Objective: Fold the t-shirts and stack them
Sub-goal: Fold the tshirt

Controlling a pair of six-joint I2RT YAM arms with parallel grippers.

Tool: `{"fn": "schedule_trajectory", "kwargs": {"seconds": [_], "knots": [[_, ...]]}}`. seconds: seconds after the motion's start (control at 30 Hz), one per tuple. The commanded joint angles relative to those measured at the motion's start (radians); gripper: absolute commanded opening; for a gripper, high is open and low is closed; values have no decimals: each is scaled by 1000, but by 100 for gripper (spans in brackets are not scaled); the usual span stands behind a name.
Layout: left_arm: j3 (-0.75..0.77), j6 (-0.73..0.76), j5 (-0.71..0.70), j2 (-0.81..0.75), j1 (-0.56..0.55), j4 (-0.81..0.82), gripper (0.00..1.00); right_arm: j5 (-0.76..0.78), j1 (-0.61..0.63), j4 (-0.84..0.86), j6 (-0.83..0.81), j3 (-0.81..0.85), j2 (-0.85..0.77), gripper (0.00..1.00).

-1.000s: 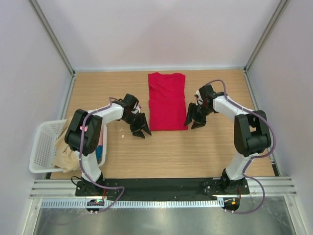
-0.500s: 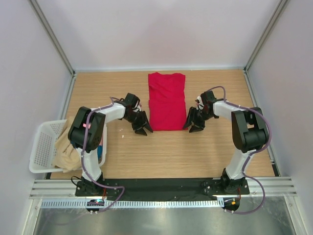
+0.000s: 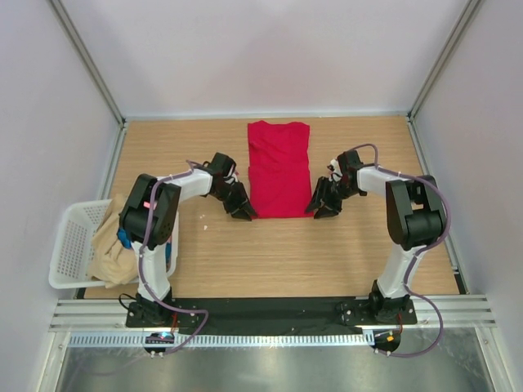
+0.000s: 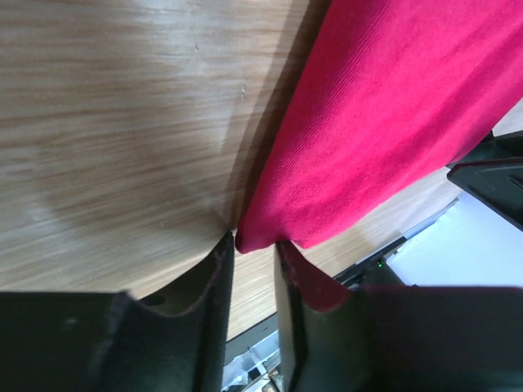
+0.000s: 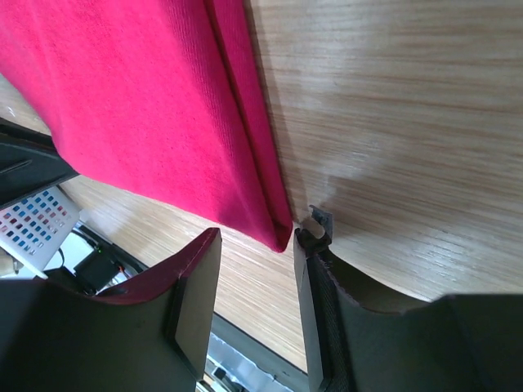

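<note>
Left wrist: left gripper (image 4: 253, 273), jaws narrowly apart, astride near-left corner of red shirt (image 4: 368, 122). Right gripper (image 5: 255, 273): jaws part-open at near-right corner. Shirt folded flat, mid-surface (image 3: 270, 253). Beige shirt (image 3: 110, 241) in basket (image 3: 69, 245), far left.

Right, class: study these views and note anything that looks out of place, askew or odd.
Only one thing: a beige shirt slumps crumpled over the rim of the white mesh basket at the left edge of the table. The red t-shirt lies folded flat and straight.
</note>
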Motion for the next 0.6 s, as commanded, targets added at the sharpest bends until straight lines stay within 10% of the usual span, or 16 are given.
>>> {"fn": "schedule_trajectory", "kwargs": {"seconds": [0.0, 0.17, 0.33, 0.57], "knots": [[13, 3, -54, 35, 3, 26, 27, 75, 0, 35, -23, 16, 38, 48], [22, 6, -60, 44, 3, 17, 14, 78, 2, 17, -40, 39, 57, 37], [45, 48, -103, 49, 3, -37, 0, 119, 0, -27, -69, 56, 55, 3], [65, 183, -229, -6, 2, -198, 0, 256, 0, -138, -127, 47, -37, 1]]}}
